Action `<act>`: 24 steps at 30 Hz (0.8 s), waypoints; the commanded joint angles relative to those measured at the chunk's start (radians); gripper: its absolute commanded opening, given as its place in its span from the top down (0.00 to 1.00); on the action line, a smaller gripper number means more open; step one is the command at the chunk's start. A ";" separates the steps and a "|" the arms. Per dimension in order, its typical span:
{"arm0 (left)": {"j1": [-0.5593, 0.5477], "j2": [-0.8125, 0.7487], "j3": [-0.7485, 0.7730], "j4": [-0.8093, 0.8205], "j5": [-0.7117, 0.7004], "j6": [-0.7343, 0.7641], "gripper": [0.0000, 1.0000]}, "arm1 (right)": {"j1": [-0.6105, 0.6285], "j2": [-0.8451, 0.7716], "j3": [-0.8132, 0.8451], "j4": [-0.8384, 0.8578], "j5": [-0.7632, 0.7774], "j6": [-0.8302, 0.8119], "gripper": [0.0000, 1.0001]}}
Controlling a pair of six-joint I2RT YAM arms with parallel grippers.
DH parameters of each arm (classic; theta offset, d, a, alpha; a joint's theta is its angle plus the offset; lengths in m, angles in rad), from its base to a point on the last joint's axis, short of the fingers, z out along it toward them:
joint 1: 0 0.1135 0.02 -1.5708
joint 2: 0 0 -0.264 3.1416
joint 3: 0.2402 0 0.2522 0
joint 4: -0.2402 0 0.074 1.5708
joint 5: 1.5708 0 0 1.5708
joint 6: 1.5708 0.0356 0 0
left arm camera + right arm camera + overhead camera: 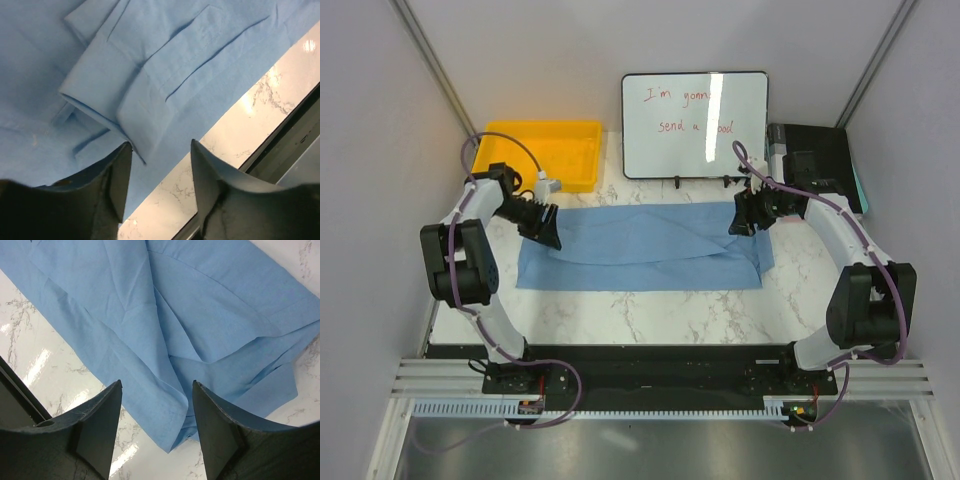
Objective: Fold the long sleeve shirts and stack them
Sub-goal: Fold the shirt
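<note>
Sees the blue shirt (pixel 645 248) flat in a long band across the white marbled surface (pixel 650 315). Finds left hand (pixel 545 232) and right hand (pixel 745 218) over its ends, fingers apart, clamping nothing. Behind: yellow tray (pixel 545 155), whiteboard (pixel 695 125), grey walls (pixel 520 60).

Yellow tray (pixel 542 185) beside lettered whiteboard (pixel 695 150)

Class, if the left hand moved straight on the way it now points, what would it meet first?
Most likely the light blue shirt's cuffed sleeve, lying right ahead of the left hand; depth is unclear.
</note>
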 commanded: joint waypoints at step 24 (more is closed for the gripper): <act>-0.020 -0.093 -0.139 0.262 -0.176 0.188 0.45 | 0.284 0.382 0.044 0.058 0.535 0.090 0.73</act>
